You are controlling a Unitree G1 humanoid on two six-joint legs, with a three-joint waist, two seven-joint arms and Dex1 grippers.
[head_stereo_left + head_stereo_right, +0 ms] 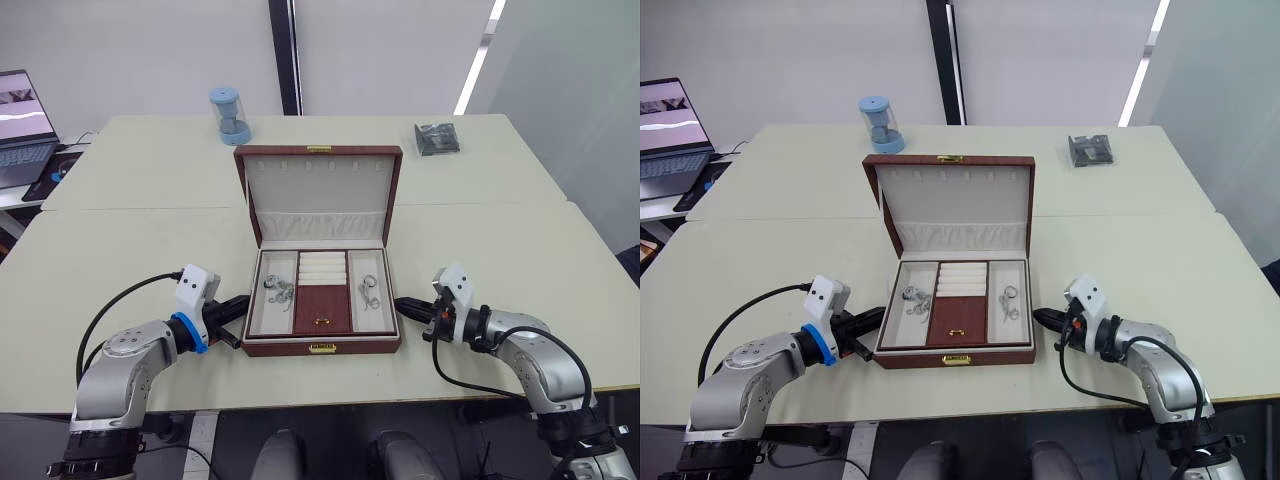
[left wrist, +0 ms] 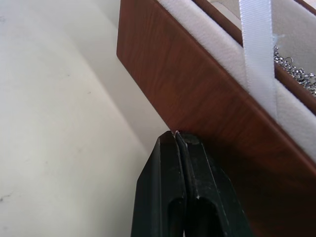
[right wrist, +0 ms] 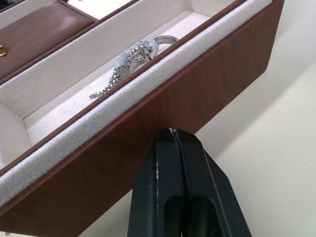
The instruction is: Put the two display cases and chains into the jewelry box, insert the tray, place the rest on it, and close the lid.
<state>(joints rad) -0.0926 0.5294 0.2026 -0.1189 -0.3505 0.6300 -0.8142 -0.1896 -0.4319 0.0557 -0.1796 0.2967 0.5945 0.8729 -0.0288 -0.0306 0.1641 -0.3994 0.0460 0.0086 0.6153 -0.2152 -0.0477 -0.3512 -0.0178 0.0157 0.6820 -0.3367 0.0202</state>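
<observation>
1. Left end effector [image 1: 232, 318] is pinched fully closed with nothing in it, tips right up against the box's [image 1: 320, 347] left outer wall, low down by the table [image 1: 140, 240].
2. Right end effector [image 1: 408, 308] is the same deal: fingers pressed together, empty, tips at the box's right wall.
3. Between the two end effectors sits the tray [image 1: 321, 310] inside the box. Chains [image 1: 277, 290] lie in the compartment nearest the left end effector, and another chain with a ring [image 1: 369, 291] in the one nearest the right.
4. Beyond that the lid [image 1: 318, 192] stands open and upright, cream lining facing forward.
5. Way past the box, on the far side of the table: a blue cylinder [image 1: 231, 115] on the left end effector's side, and a small dark case [image 1: 437, 138] on the right's.
</observation>
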